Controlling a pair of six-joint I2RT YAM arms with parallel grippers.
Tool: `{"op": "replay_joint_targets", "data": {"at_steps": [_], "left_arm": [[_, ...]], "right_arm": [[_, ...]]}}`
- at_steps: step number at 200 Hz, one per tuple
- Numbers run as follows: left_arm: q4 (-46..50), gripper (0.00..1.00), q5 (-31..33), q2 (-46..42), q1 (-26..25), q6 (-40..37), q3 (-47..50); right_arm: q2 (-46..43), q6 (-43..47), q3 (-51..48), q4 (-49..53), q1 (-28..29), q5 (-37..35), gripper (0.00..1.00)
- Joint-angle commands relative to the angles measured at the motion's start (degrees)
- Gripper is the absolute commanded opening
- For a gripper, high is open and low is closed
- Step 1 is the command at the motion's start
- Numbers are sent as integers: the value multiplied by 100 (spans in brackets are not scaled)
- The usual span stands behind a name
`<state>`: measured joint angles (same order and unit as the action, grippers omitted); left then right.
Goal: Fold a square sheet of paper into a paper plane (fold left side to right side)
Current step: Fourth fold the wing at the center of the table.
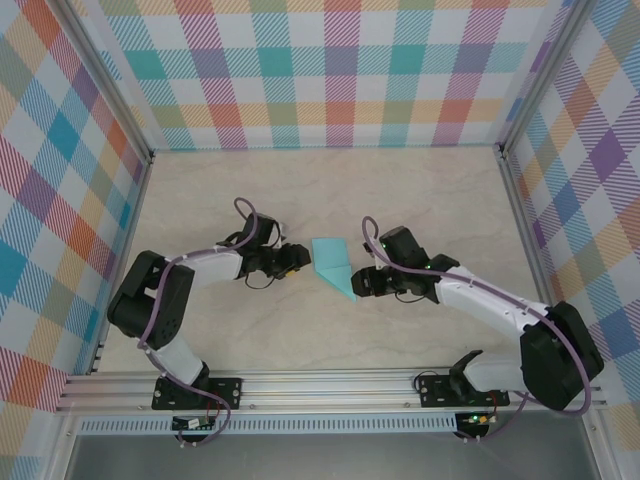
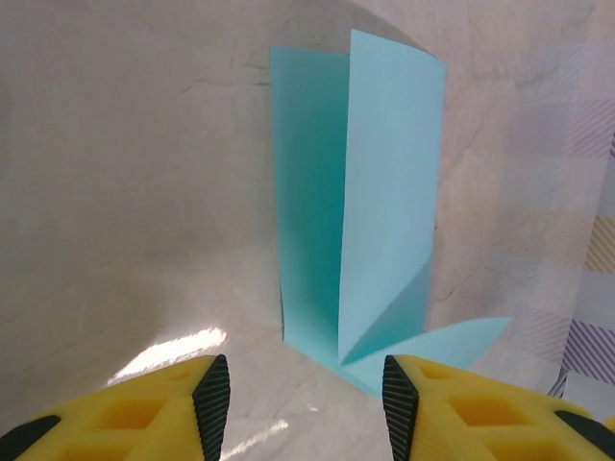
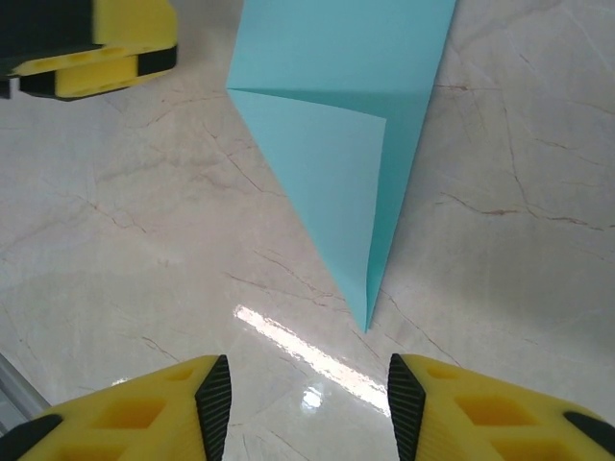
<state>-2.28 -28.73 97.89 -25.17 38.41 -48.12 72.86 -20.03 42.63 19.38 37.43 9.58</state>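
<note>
Centre of the top view, on the pale marbled table [image 1: 330, 190]: the paper plane [image 1: 333, 266] is being seen lying flat. It is a turquoise folded shape, with its broad end toward the top of the frame and its sharp tip pointing to the lower right. It is being flanked by the left gripper [image 1: 298, 260] just to its left and by the right gripper [image 1: 363, 283] at its lower right, near the tip.

Left wrist view: the paper plane [image 2: 360, 192] is being shown as a tall strip in the upper middle. A lighter panel is overlapping a darker one along a long crease, and a pointed corner is running out to the lower right. At the bottom edge the left gripper [image 2: 306, 396] is being held apart, and nothing is being gripped between its yellow fingers [image 2: 144, 418]. The paper's lowest edge is lying just beside the right-hand pad; contact cannot be told.

Right wrist view: the paper plane [image 3: 336, 125] is being seen narrowing from the top edge down to a tip at mid-frame, with a triangular flap folded across it. The right gripper [image 3: 303, 401] is being held apart below, clear of the tip, with nothing between its pads. Part of the left gripper is being caught at the upper left.

Outward: the table is being enclosed by pastel checked walls [image 1: 340, 70], with an aluminium rail [image 1: 330, 385] along the bottom.
</note>
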Motion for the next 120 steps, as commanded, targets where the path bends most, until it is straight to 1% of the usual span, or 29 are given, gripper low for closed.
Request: {"op": "replay_joint_targets", "data": {"at_steps": [1,24,51,97,120], "left_arm": [[-409,48,-116,396,-107,256,-340],[-492,47,-149,715,-163,364,-602],[-835,42,-297,956,-194,645,-820],[-836,28,-300,984,-283,835,-972],[-798,26,-254,909,-286,993,-929]], "right_arm": [[-140,217,-104,-125,136,-135,50],[-69,321,-114,-151,313,-304,51],[178,543,70,-144,679,-779,52],[1077,803,609,-454,1231,-1398,53],[1546,877,899,-488,1385,-1852,54]]}}
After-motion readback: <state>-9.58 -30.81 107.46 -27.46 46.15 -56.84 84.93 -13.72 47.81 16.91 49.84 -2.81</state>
